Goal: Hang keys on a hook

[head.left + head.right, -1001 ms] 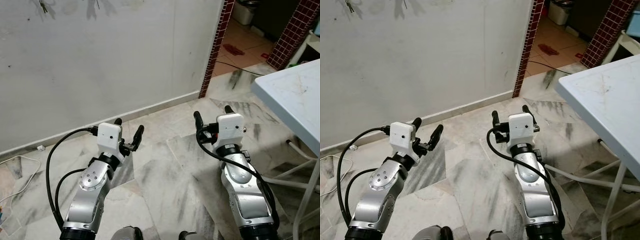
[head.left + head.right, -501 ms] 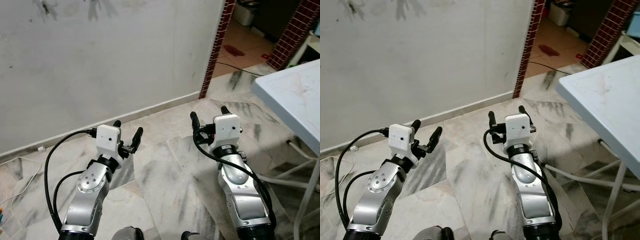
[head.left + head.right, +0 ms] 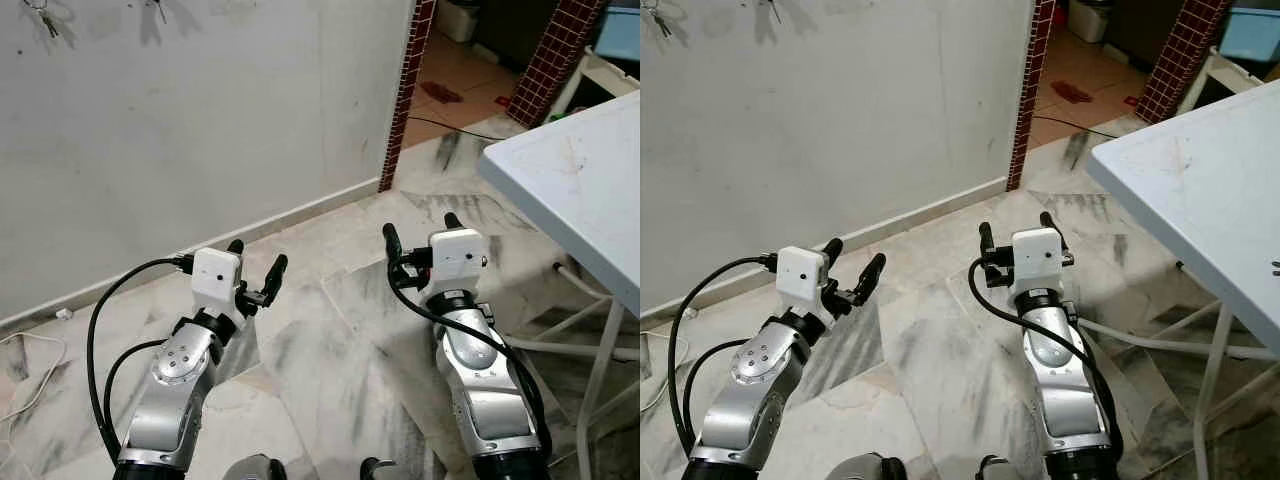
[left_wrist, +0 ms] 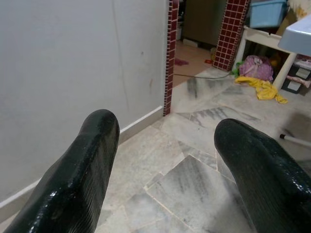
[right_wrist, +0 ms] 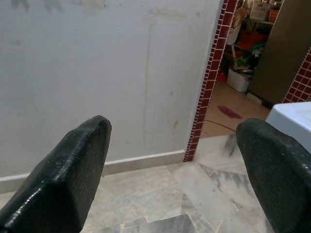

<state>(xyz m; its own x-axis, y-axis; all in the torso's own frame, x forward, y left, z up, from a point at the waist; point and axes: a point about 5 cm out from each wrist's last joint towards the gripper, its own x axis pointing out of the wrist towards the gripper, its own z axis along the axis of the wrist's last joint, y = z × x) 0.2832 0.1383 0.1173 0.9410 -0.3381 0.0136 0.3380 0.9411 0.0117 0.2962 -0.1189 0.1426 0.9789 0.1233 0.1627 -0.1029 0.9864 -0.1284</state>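
A small bunch of dark metal keys [image 3: 40, 20] already hangs high on the pale grey plastered wall [image 3: 200, 120], far up and ahead of the left gripper [image 3: 252, 262] and off to its left side, well apart from it; a second dark item [image 3: 157, 10] hangs further along. The bunch dangles straight down. The left gripper's fingers are spread with nothing between them, and the right gripper [image 3: 420, 233] is likewise spread and empty over the grey marbled floor tiles [image 3: 330, 340]. The left arm is the nearer one, I judge.
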